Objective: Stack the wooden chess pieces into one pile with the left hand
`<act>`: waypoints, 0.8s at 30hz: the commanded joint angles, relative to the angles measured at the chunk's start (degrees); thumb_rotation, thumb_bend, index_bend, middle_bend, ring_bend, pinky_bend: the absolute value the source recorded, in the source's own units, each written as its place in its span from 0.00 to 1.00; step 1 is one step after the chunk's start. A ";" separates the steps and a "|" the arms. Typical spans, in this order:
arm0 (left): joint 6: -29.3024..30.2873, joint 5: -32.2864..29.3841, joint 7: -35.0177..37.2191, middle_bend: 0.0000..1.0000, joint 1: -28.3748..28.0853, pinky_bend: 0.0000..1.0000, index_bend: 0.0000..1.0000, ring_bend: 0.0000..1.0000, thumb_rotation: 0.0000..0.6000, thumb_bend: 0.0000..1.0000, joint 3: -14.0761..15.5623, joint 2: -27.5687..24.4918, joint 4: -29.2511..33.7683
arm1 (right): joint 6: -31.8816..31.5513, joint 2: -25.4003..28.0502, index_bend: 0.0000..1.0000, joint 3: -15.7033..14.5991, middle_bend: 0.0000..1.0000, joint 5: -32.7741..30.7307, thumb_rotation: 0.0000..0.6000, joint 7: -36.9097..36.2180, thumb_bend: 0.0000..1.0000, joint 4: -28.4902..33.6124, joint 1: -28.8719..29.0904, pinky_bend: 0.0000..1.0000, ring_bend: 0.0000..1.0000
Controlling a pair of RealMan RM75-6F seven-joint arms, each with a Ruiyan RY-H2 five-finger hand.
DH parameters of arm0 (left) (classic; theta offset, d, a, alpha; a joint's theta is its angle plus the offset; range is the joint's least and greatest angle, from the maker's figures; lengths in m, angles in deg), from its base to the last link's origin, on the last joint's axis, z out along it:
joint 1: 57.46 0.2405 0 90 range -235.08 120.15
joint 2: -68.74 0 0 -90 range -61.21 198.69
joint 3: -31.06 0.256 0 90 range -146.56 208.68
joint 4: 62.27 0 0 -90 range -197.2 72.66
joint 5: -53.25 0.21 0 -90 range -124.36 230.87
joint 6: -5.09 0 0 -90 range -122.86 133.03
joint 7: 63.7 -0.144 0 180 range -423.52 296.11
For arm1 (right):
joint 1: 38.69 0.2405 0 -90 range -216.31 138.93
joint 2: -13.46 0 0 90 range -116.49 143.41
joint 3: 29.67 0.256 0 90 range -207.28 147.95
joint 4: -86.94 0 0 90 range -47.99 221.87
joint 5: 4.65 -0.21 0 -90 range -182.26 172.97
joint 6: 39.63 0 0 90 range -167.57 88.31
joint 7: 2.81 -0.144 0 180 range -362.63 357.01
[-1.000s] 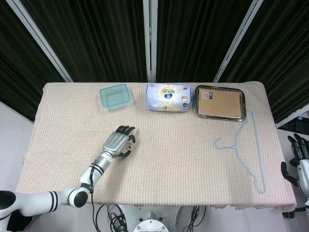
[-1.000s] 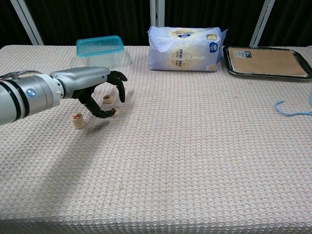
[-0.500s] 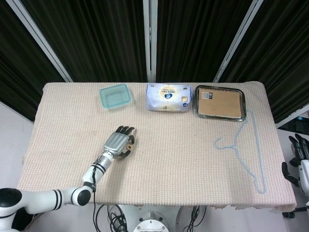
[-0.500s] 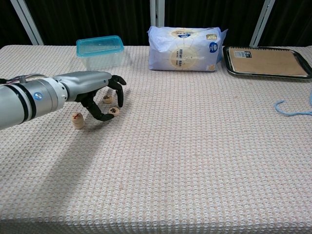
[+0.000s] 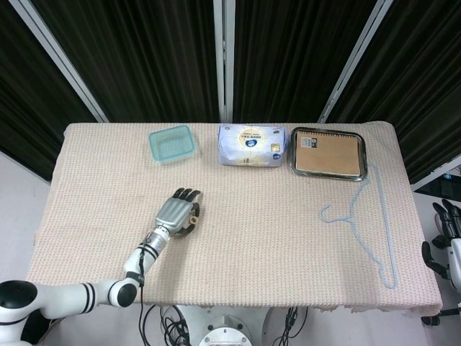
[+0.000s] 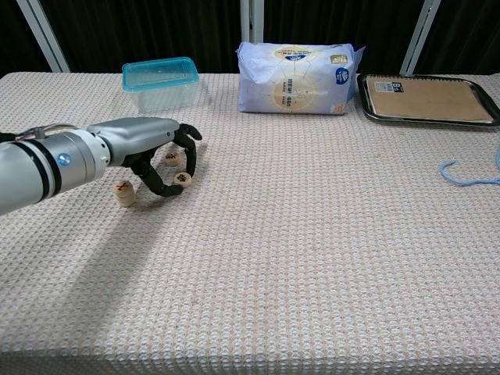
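From the chest view, the left hand (image 6: 152, 152) curls over the desk (image 6: 312, 250), its dark fingers (image 6: 190, 160) closing around one small round wooden chess piece (image 6: 182, 179); whether it is lifted I cannot tell. A second disc (image 6: 172, 158) lies just behind, and a taller stack of pieces (image 6: 123, 192) stands beside the hand. The head view hides these under the hand, but shows the right hand (image 5: 445, 234) off the desk edge, fingers apart.

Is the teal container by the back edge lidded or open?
Lidded: the teal container shows a teal lid covering its clear base in the chest view.
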 commanded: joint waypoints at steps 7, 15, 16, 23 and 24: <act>1.36 1.44 1.26 0.07 0.63 0.00 0.49 0.00 1.00 0.32 -0.13 -0.67 1.06 | 0.14 -0.16 0.00 0.00 0.00 -0.10 1.00 0.51 0.43 0.09 0.06 0.00 0.00; 4.38 1.61 -1.50 0.07 1.26 0.00 0.49 0.00 1.00 0.32 -0.51 -6.26 10.23 | 0.35 -0.44 0.00 -0.05 0.00 -0.13 1.00 1.43 0.43 0.32 0.21 0.00 0.00; 4.87 1.11 -2.54 0.07 1.32 0.00 0.49 0.00 1.00 0.32 -0.42 -7.43 12.03 | 0.33 -0.47 0.00 -0.10 0.00 -0.05 1.00 1.57 0.43 0.39 0.19 0.00 0.00; 8.49 -0.71 -5.73 0.07 3.12 0.00 0.49 0.00 1.00 0.32 1.28 -12.68 19.96 | 0.29 -0.73 0.00 -0.28 0.00 0.26 1.00 2.34 0.43 0.57 0.21 0.00 0.00; 9.16 -0.31 -5.70 0.07 3.55 0.00 0.49 0.00 1.00 0.32 1.64 -13.00 20.42 | 0.26 -0.76 0.00 -0.29 0.00 0.30 1.00 2.41 0.43 0.60 0.21 0.00 0.00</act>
